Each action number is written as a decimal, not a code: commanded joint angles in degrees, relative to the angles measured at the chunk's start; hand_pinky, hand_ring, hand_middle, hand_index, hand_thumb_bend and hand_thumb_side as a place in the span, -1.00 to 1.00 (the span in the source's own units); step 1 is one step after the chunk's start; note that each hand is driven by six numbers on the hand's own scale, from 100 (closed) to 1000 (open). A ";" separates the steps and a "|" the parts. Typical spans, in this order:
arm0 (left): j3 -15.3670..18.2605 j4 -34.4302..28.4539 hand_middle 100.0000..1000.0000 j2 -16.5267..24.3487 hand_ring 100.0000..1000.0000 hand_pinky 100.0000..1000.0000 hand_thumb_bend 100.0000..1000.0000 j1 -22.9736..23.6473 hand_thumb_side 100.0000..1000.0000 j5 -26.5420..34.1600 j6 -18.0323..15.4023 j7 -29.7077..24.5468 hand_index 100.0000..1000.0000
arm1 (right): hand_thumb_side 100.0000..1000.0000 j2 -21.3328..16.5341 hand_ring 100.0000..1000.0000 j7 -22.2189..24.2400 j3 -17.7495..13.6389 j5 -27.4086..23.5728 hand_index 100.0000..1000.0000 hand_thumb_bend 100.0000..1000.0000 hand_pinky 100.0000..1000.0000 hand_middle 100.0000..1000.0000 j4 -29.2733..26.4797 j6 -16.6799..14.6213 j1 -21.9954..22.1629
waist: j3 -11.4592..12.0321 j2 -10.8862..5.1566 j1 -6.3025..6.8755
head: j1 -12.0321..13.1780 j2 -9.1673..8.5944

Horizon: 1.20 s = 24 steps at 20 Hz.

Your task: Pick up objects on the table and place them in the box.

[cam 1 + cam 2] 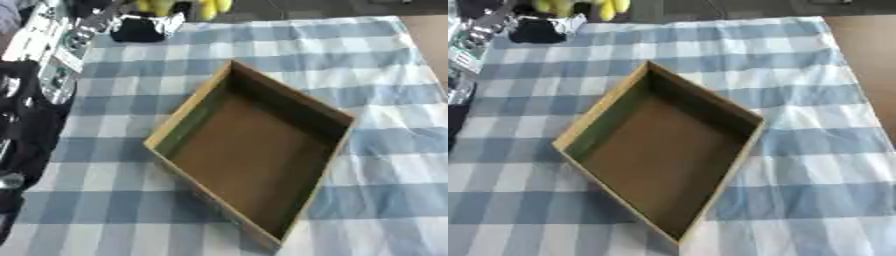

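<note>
Left eye view shows an open brown box (254, 150) lying askew on the blue-checked cloth (385, 150) of the desk, nothing inside it. Left of the box, the robot's left arm (22, 130) runs toward the far edge; whether its hand is open or closed cannot be told. Beyond the box lie yellow things (179, 7) beside a dark object (138, 29).

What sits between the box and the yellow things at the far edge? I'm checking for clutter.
Only bare checked cloth separates the box from the yellow things, shown in the left eye view. A black object lies off to the left.
</note>
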 commanded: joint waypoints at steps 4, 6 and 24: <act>-2.86 -9.05 -0.24 -6.29 -0.06 -0.28 -1.00 2.49 -0.33 -4.18 1.28 -4.75 -0.03 | -0.17 -1.30 -0.07 0.12 -0.71 -0.56 0.32 -1.00 0.27 -0.33 -1.14 -0.40 -0.53 | -0.10 -1.27 -0.30 | 0.04 -0.22; -3.58 -10.43 -0.24 -7.93 -0.07 -0.29 -1.00 4.23 -0.35 -4.71 1.60 -6.57 -0.02 | -0.17 -1.25 -0.07 0.10 -0.71 -0.56 0.32 -1.00 0.27 -0.33 -1.14 -0.42 -0.59 | -0.15 -1.15 -0.38 | -0.06 -0.42; -8.74 -0.42 -0.16 -10.70 0.08 -0.08 -1.00 6.88 -0.51 -15.21 -7.86 -21.87 0.08 | -0.17 -0.66 -0.07 0.04 -0.48 -0.33 0.32 -1.00 0.28 -0.34 -1.14 -0.06 -0.54 | -0.30 -0.92 -0.35 | -0.41 -0.75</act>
